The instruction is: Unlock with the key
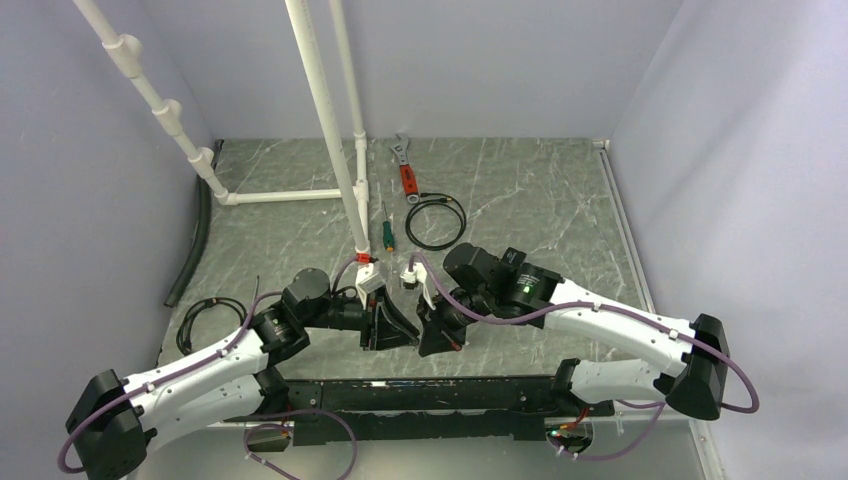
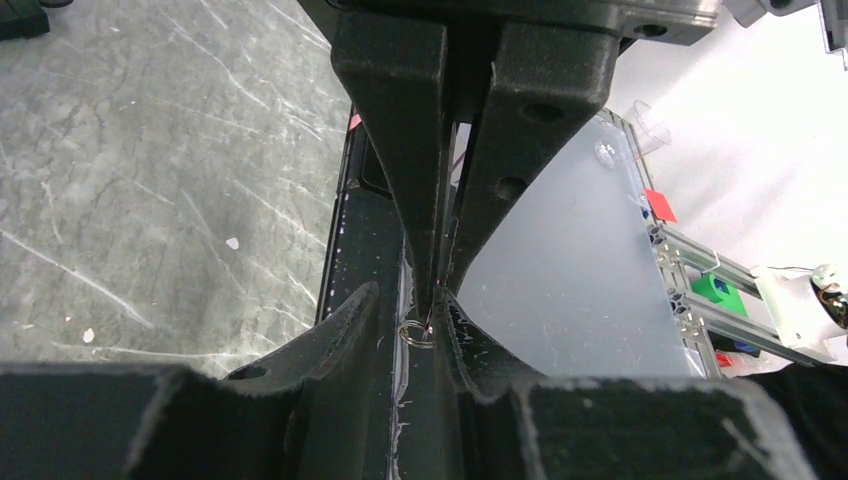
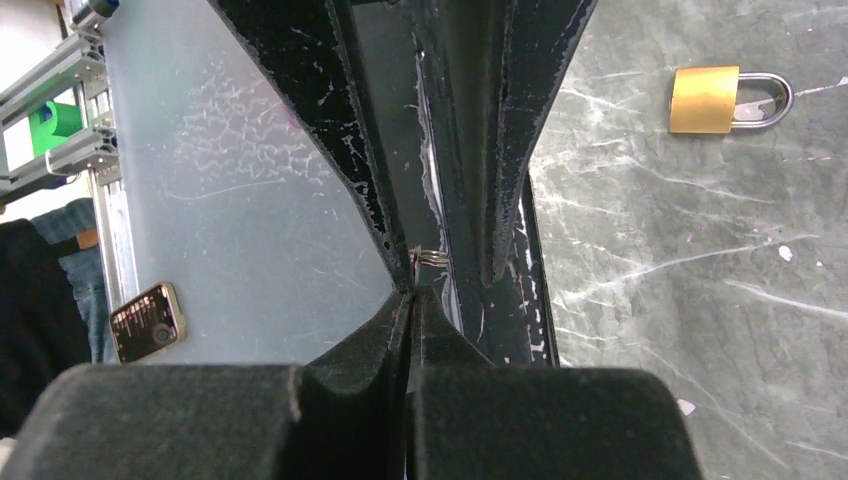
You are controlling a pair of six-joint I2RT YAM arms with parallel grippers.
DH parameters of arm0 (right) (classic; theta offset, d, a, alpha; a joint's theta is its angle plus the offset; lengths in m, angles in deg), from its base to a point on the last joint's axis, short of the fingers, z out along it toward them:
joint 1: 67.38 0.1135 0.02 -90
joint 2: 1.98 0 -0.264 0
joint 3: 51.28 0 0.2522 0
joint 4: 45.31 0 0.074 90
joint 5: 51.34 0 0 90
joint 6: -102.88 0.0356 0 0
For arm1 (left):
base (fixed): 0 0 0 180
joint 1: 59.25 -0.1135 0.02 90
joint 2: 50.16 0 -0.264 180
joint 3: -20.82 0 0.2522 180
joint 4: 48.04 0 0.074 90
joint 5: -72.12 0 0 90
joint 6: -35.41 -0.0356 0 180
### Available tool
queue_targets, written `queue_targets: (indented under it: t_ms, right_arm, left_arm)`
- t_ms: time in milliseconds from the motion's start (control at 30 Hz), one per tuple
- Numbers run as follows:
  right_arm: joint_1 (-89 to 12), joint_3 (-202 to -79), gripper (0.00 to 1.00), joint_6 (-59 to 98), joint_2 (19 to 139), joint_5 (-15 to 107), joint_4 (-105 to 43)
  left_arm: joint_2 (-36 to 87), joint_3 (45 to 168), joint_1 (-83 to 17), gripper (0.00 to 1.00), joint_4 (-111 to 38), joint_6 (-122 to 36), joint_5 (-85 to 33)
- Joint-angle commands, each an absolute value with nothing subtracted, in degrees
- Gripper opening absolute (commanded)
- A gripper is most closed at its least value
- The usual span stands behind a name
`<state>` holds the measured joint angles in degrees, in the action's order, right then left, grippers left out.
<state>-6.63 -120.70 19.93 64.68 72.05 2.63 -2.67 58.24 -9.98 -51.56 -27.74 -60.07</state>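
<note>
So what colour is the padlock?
The padlock has a brass-gold body and a silver shackle; the right wrist view shows it best.

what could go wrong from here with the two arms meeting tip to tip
1. The right gripper, jaws shut, pinches only a small metal ring at its very tips; it could slip and drop.
2. The left gripper stands open closely around those tips, so closing may clamp the right jaws, not the ring.
3. The brass padlock lies loose on the table, so it may slide when pushed.
</note>
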Motion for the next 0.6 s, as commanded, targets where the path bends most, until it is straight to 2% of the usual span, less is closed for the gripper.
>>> queue_targets:
  t_ms: [0, 567]
  right_arm:
    - [-6.41, -122.60, 0.00, 18.75, 62.49, 73.06, -0.02]
    - [-6.47, -122.84, 0.00, 20.71, 61.70, 70.65, -2.17]
  left_arm:
    - [-3.57, 57.86, -9.59, 0.32, -55.45, -26.44, -62.44]
    - [-1.36, 57.58, -9.31, 0.19, -55.63, -25.88, -62.42]
